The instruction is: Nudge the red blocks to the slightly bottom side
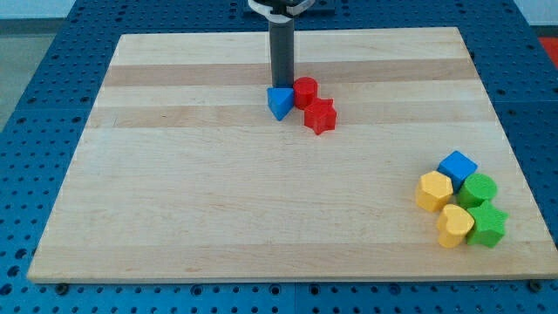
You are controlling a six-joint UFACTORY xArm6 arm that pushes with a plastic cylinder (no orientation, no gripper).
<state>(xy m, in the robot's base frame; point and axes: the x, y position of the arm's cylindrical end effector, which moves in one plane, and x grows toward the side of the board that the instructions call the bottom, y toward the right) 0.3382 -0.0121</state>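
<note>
The rod has no jaws; its tip [281, 86] touches the blue triangle block [279, 102], beside the red round block [305, 91] and red star block [320, 115], which sit in a slanted line on the wooden bench [218, 192].

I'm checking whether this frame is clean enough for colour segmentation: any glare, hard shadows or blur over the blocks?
Camera view: even, soft lighting, no glare on the wooden board; only faint shadows beside the red blocks and the blue block; my tip, just above the blue block, is sharp; the cluster at the view's lower right is crisp too; the board's edges converge slightly toward the view's top.
</note>
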